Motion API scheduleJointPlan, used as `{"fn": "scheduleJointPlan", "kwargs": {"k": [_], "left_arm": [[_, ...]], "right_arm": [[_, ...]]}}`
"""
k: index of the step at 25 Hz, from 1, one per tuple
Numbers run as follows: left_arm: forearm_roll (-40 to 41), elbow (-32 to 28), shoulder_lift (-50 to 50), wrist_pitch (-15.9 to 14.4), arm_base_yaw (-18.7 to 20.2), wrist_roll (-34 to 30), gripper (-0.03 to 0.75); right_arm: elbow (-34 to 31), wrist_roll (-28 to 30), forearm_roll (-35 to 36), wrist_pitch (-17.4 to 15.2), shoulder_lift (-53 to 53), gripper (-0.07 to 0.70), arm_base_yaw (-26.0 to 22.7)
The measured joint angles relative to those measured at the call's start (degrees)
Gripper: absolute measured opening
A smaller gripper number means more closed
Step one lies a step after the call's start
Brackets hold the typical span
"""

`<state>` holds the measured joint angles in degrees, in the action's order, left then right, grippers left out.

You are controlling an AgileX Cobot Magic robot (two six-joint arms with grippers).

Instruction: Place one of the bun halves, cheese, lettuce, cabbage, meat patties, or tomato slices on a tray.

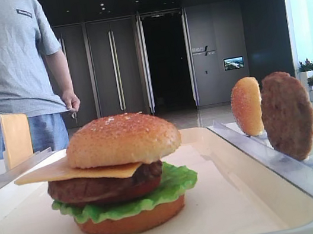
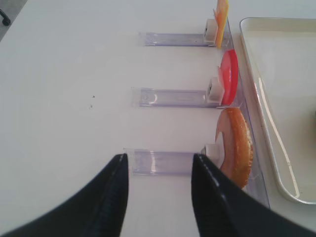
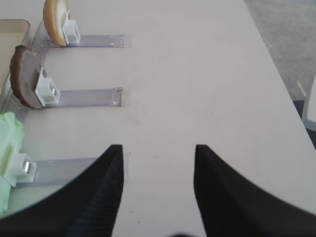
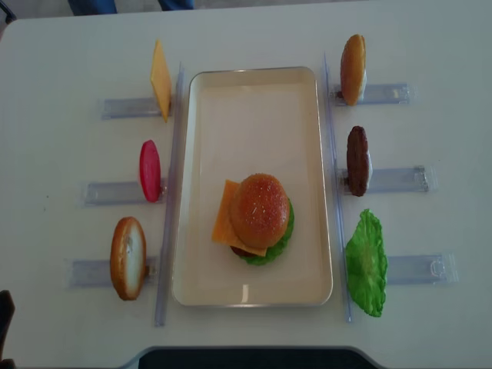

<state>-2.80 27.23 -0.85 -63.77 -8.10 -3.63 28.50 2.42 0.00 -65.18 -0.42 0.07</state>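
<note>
1. The sesame crown bun (image 4: 260, 209) caps a finished stack on the tray (image 4: 254, 92): cheese (image 4: 223, 219), patty, tomato, lettuce (image 1: 173, 183) and bottom bun beneath, so each layer supports the next.
2. Spare pieces stand on edge in clear racks (image 4: 388, 179) beside the tray, presumably for easy pinching.
3. The right fingers (image 3: 111, 173) are spread, grasping nothing, over bare tabletop (image 3: 197, 74).
4. The left fingers (image 2: 118, 182) likewise gape empty, near a racked bun half (image 2: 236, 145).

One camera looks straight down, one sits low; both share the tray (image 4: 254, 292).
</note>
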Motion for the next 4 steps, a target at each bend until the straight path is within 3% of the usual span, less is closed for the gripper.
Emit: {"fn": "scheduleJointPlan", "kwargs": {"k": [4], "left_arm": [[0.0,0.0,0.0,0.0,0.0,0.0,0.327]], "right_arm": [[0.0,0.0,0.0,0.0,0.0,0.348,0.0]]}}
